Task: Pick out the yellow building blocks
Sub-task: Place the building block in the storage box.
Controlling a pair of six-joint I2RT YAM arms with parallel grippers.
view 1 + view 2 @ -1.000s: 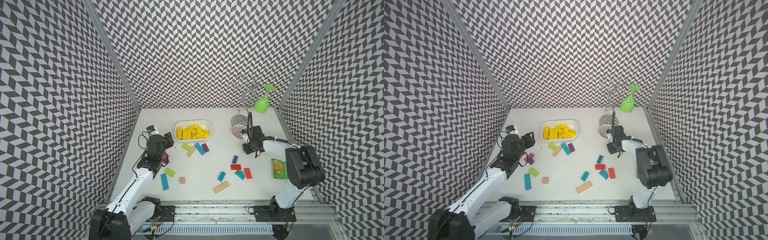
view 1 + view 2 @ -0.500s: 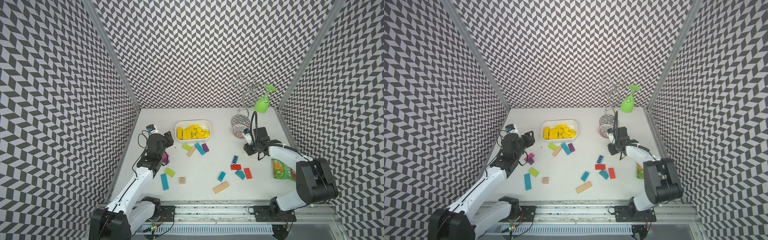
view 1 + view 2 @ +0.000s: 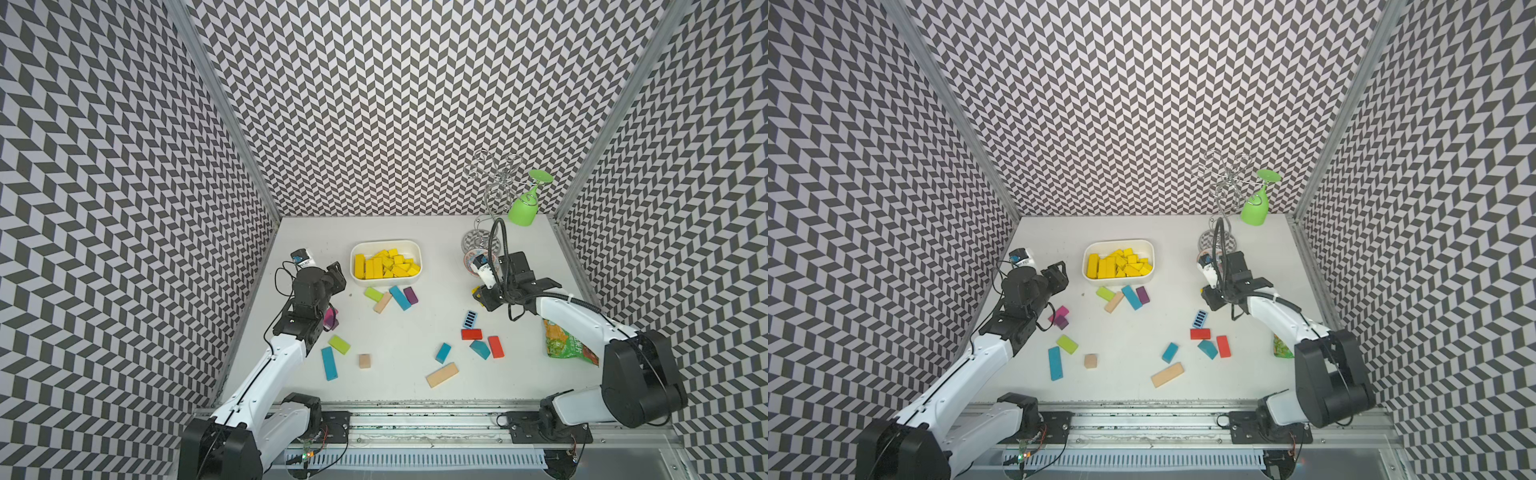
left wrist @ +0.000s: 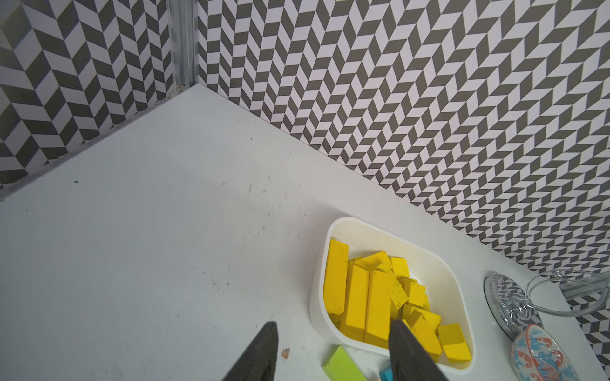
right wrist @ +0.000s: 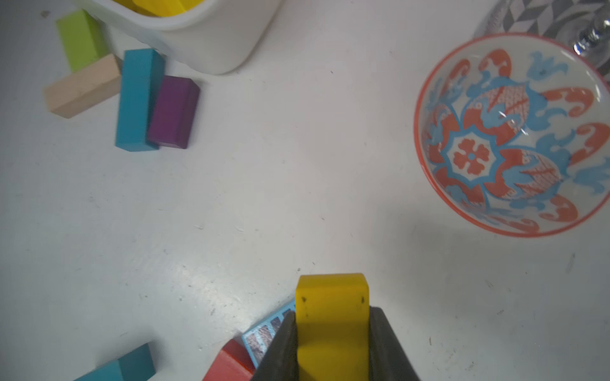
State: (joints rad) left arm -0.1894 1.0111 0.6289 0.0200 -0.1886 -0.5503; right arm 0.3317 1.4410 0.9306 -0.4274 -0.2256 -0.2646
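Your right jaws are clamped on one yellow block [image 5: 331,316], held over the desk [image 3: 399,332] near the patterned bowl [image 5: 515,132]. Your left jaws stand apart, empty, just beside the white tray [image 3: 419,259], where the other yellow building blocks [image 3: 384,266] lie heaped. Other-coloured blocks [image 3: 400,297] lie scattered on the desk.

The left arm [image 3: 270,370] and right arm [image 3: 582,320] are clad in white shells with black joint housings; black cables are looped at the wrists, and dark ribbed fingers [image 4: 264,349] are fitted.
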